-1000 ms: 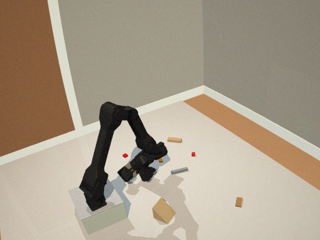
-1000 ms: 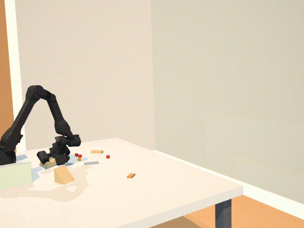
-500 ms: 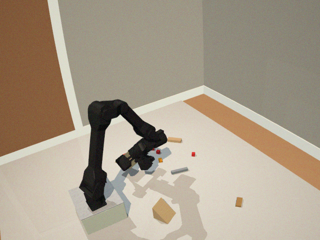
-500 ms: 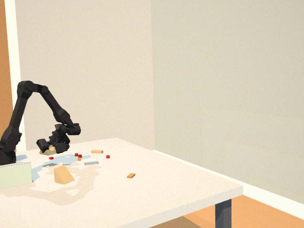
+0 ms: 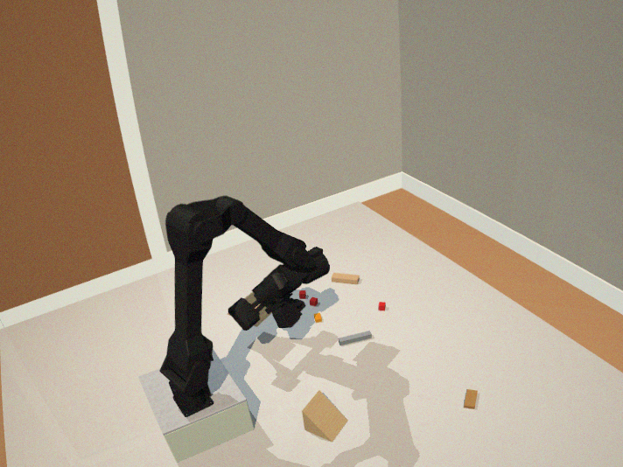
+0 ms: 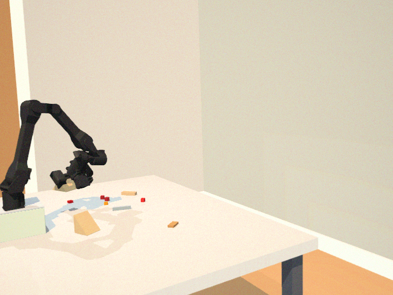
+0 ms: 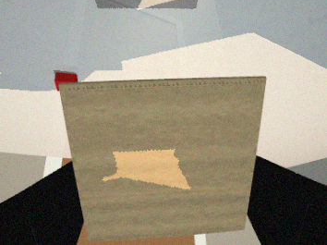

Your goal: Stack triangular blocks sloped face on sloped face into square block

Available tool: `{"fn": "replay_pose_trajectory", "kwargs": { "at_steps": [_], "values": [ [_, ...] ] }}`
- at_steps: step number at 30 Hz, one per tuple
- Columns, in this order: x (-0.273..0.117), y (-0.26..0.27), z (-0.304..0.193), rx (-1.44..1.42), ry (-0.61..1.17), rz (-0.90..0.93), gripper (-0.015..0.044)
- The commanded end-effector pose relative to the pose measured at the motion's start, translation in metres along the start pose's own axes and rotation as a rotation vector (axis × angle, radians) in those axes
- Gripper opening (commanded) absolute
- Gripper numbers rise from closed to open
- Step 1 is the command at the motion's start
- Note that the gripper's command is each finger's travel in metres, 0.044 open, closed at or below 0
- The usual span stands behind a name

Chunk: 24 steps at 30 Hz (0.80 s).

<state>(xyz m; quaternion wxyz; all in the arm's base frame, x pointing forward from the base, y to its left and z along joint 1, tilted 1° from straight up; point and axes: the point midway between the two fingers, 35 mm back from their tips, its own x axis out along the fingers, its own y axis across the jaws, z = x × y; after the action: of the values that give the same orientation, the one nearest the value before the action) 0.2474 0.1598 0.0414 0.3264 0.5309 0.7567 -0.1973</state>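
One wooden triangular block rests on the table in front of the arm, its sloped face running down to the right in the exterior view. My gripper is shut on the other triangular block, one finger on each side. This held block is off the table, behind the resting block and apart from it. A broad rectangular face of it fills the middle of the wrist view. The fingers hide much of it in the top and exterior views, and I cannot tell its exact tilt.
Small red cubes and an orange cube lie near the hand's far side. A grey bar, a light wooden bar and a brown block lie farther right.
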Motion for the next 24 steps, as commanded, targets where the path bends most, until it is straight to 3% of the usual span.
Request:
{"fn": "replay_pose_trajectory", "kwargs": {
  "at_steps": [1, 24],
  "values": [
    [0.002, -0.0009, -0.0004, -0.093, -0.023, -0.014, 0.0],
    [0.0109, -0.0047, -0.0027, -0.862, -0.169, -0.167, 0.0]
  ]
}}
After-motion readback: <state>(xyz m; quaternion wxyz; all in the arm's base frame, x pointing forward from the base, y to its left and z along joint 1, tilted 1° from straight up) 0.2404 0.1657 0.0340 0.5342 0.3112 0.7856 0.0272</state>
